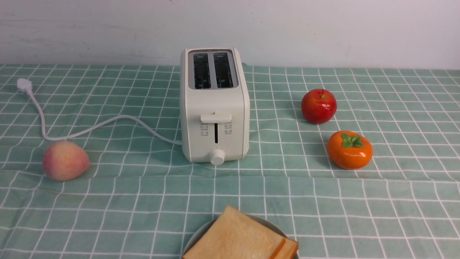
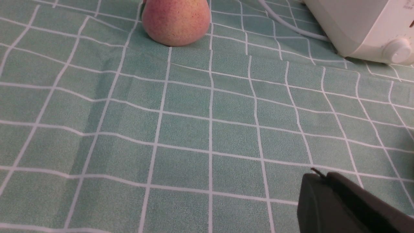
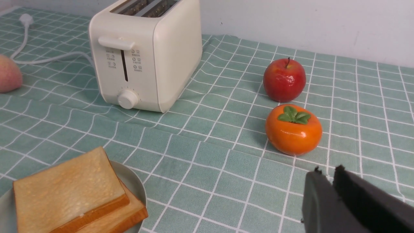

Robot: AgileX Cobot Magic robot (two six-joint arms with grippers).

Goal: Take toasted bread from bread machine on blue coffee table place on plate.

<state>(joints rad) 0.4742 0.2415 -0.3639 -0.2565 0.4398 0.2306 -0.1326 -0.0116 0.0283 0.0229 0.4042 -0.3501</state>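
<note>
The cream-white bread machine (image 1: 215, 108) stands at the middle of the mint-green grid cloth on the coffee table (image 1: 323, 201), both slots dark and empty. It also shows in the right wrist view (image 3: 145, 55) and partly in the left wrist view (image 2: 365, 26). Two toasted bread slices (image 1: 239, 239) lie stacked on the pale plate (image 1: 194, 241) at the front edge; the right wrist view shows the slices (image 3: 71, 191) and plate (image 3: 134, 186). My left gripper (image 2: 320, 176) is shut and empty above the cloth. My right gripper (image 3: 326, 170) is shut and empty, high above the table.
A peach (image 1: 65, 160) lies left of the toaster, by its white cord (image 1: 107, 124) and plug (image 1: 24, 85). A red apple (image 1: 318, 106) and an orange persimmon (image 1: 349, 149) sit to the right. A white wall runs behind the table.
</note>
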